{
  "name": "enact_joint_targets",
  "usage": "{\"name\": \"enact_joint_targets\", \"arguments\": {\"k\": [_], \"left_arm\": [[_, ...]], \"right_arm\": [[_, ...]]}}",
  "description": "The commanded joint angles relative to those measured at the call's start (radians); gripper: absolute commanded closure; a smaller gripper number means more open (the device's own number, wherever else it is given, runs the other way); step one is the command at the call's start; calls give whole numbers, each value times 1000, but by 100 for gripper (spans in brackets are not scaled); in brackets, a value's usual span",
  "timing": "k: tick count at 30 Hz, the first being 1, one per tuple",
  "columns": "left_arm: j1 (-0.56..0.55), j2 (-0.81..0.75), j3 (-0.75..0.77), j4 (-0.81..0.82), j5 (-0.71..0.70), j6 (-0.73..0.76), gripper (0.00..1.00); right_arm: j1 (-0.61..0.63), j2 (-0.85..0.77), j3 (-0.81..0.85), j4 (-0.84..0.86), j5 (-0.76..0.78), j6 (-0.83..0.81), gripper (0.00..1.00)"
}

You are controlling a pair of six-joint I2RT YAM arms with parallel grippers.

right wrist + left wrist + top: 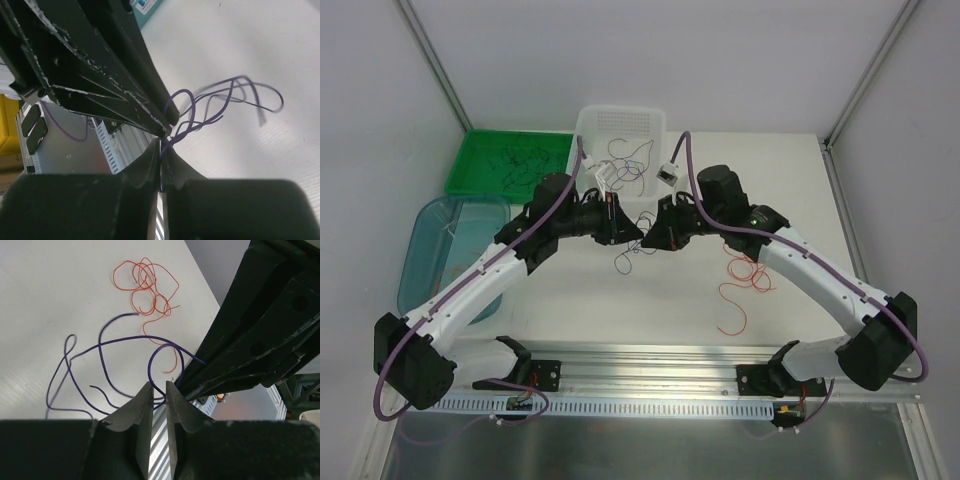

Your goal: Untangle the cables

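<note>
right claw pinches purple cables (pixel 107 365) — mid-table.

Purple cables (pixel 100 347) and orange cables (pixel 147 287) — white table (pixel 40 300), black claw (pixel 159 390).

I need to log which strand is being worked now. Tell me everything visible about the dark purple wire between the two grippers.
The thin dark purple wire is a glossy, flexible strand, bent into several loose loops. It hangs above the white table, pinched at one spot by the right gripper, whose tips meet there. Its free ends curl outward. The tangled orange wire lies beyond it on the table; contact between them cannot be told.
</note>
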Motion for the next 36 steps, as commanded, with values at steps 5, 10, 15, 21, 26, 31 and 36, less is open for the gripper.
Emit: {"name": "enact_joint_targets", "arguments": {"k": [5, 10, 15, 21, 26, 31, 36], "left_arm": [[-29, -41, -66, 140, 22, 6, 76], [-30, -35, -77, 173, 28, -31, 64], [-38, -39, -123, 245, 12, -80, 59], [-38, -51, -230, 418, -60, -207, 43], [-46, -52, -295, 515, -91, -306, 35], [-69, -22, -289, 524, -127, -319, 44], [-90, -4, -289, 562, -166, -341, 77]], "right_arm": [[4, -76, -26, 73, -78, -40, 94], [9, -68, -27, 75, -106, -39, 94], [12, -62, -41, 93, -119, -40, 93], [24, -62, -38, 69, -138, -66, 90], [25, -71, -61, 49, -142, -79, 89], [38, -73, -56, 49, -141, -71, 89], [45, -68, -32, 15, -130, -75, 83]]}}
